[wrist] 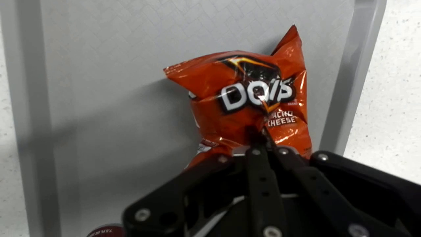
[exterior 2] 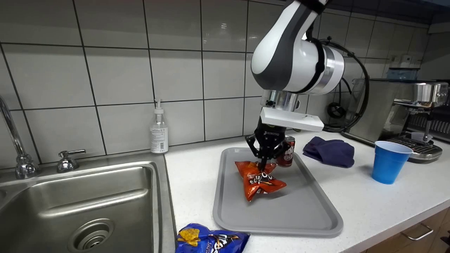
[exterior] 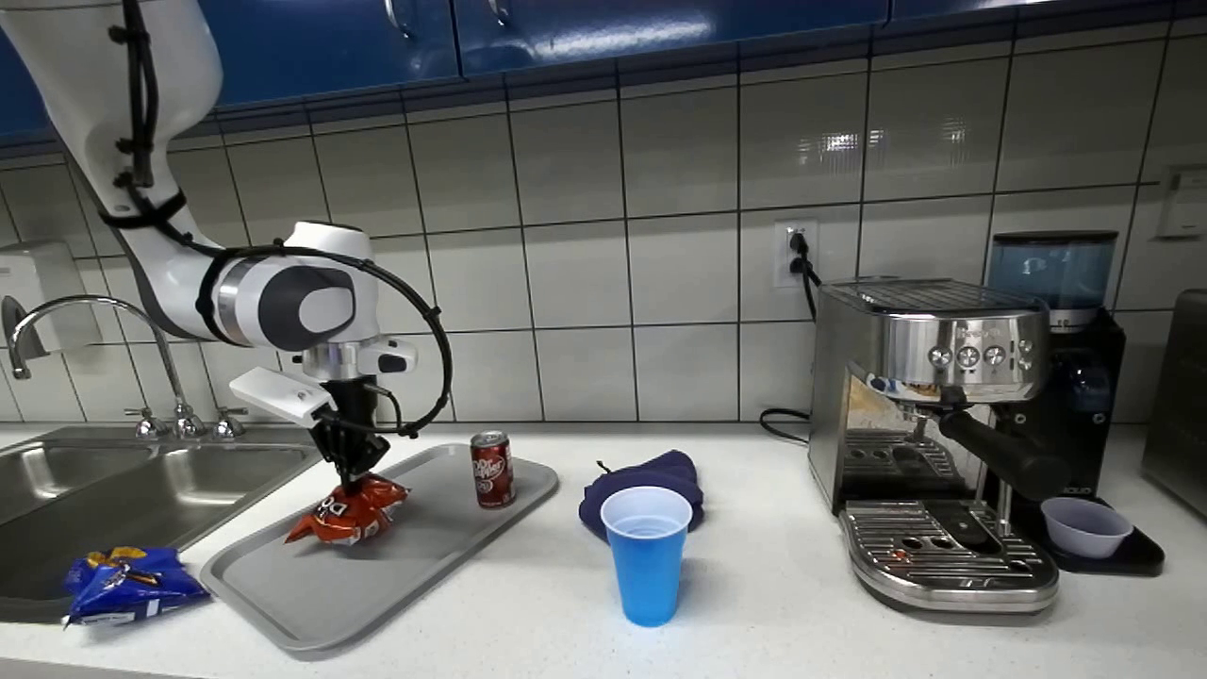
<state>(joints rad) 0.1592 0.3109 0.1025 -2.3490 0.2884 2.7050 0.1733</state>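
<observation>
Pincer (exterior 2: pixel 262 167) is clamping a red Nacho Cheese Doritos bag (wrist: pixel 253 98), jaws standing basically together with the crinkly film getting pinched between them. The bag is sitting over the gray tray (exterior 2: pixel 299 214) and throwing a shadow onto it, though none of the angles are really showing whether its underside is touching. In the wrist view its front is creasing so hard that the brand name is losing its middle letters. Near it on the same tray, a Dr Pepper can (exterior: pixel 492 470) is standing upright, apart from the bag. A blue chip bag (exterior: pixel 137 587) is lying on the tabletop (exterior: pixel 754 585), just off the tray's corner, over by the sink (exterior 2: pixel 88 196). On the tray's opposite side, a blue plastic cup (exterior: pixel 649 571) is standing upright, with a navy cloth (exterior 2: pixel 328 151) bunching up near it. Farther along, an espresso machine (exterior: pixel 934 349) is sitting next to a coffee grinder (exterior: pixel 1084 377), and a small bowl (exterior: pixel 1084 530) is resting at the grinder's base. A pump bottle (exterior 2: pixel 159 135) is standing by the sink's back corner.
</observation>
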